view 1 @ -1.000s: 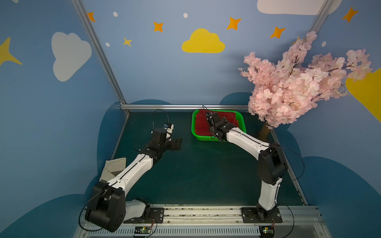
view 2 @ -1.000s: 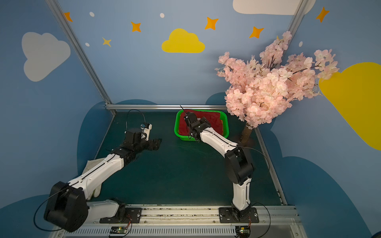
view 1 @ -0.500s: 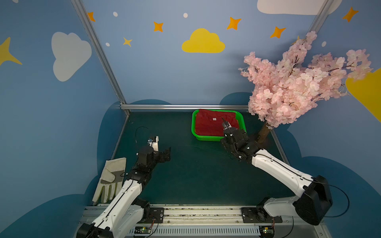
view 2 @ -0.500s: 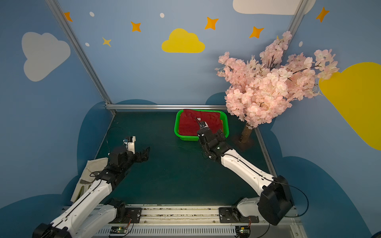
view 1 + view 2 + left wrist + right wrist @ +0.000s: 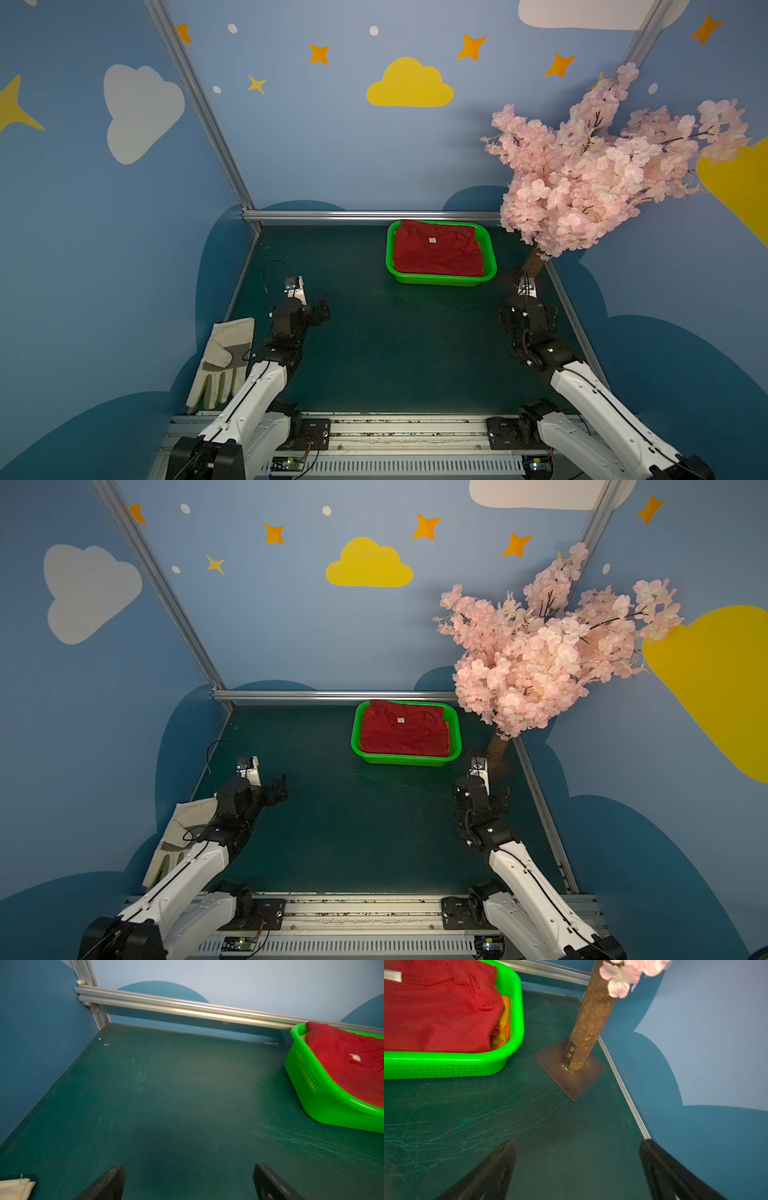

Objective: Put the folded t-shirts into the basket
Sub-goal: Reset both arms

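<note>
Right arm (image 5: 582,386) now back, low; tool (image 5: 577,1141) agape

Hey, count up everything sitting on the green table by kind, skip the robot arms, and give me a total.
Green basket: 1
Folded t-shirts showing in it: 3, dark red t-shirt on top, orange t-shirt and yellow t-shirt edges beneath; any more are hidden
Work glove: 1
Pink blossom tree: 1
Total: 6
</note>
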